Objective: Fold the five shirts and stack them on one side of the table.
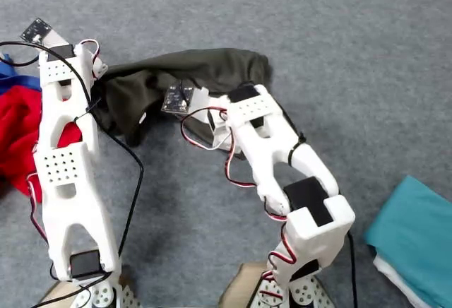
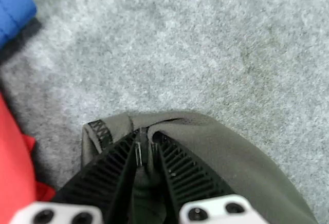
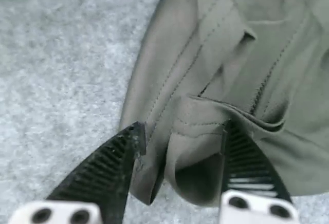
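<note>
An olive green shirt (image 1: 191, 75) lies crumpled on the grey table between the two arms. My left gripper (image 2: 145, 144) is shut on a fold of the olive shirt (image 2: 216, 152) at its left edge. My right gripper (image 3: 181, 131) stands open over the olive shirt (image 3: 226, 70), its fingers straddling a seamed edge near the cloth. In the high view the left gripper (image 1: 95, 82) sits at the shirt's left end and the right gripper (image 1: 194, 110) at its near edge. A red shirt (image 1: 18, 135) and a blue shirt (image 1: 14, 75) lie at the far left. A teal shirt (image 1: 413, 230) rests folded at the right.
White cloth (image 1: 395, 276) shows under the teal shirt at the table's right edge. Red fabric (image 2: 13, 162) and blue fabric (image 2: 13, 5) lie close beside the left gripper. Bare grey table (image 1: 353, 75) stretches at the back right and in the middle front.
</note>
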Controlling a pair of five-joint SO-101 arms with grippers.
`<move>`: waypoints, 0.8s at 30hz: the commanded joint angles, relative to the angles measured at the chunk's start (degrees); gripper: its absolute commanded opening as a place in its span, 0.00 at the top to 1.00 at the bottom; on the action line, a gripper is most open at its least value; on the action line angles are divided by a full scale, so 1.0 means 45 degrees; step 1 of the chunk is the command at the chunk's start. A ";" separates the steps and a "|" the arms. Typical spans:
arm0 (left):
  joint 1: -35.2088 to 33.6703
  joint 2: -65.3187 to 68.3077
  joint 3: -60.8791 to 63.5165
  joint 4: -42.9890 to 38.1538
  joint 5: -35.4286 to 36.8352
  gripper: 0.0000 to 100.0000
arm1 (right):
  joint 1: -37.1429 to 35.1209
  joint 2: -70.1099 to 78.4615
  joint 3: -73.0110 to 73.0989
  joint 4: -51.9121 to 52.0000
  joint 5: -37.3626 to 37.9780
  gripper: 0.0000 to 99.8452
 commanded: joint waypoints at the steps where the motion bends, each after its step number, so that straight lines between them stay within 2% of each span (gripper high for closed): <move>1: 0.0078 -0.0244 -0.0547 0.0098 -0.0137 0.98 | 0.0303 -0.0733 -0.0068 -0.0156 0.0020 0.75; 7: 0.0078 -0.0244 -0.0547 0.0098 -0.0137 0.98 | 0.0244 -0.0713 -0.0811 -0.0156 -0.0020 0.75; 14: 0.0078 -0.0244 -0.0527 0.0098 -0.0137 0.98 | 0.0264 0.0166 -0.2159 -0.0625 -0.1094 0.76; 20: 0.0078 -0.0244 -0.0547 0.0098 -0.0137 0.98 | 0.0322 0.0479 -0.2667 -0.0606 -0.1817 0.91; 24: 0.0078 -0.0244 -0.0547 0.0098 -0.0137 0.98 | 0.0928 0.0459 -0.3331 -0.0215 -0.2305 0.96</move>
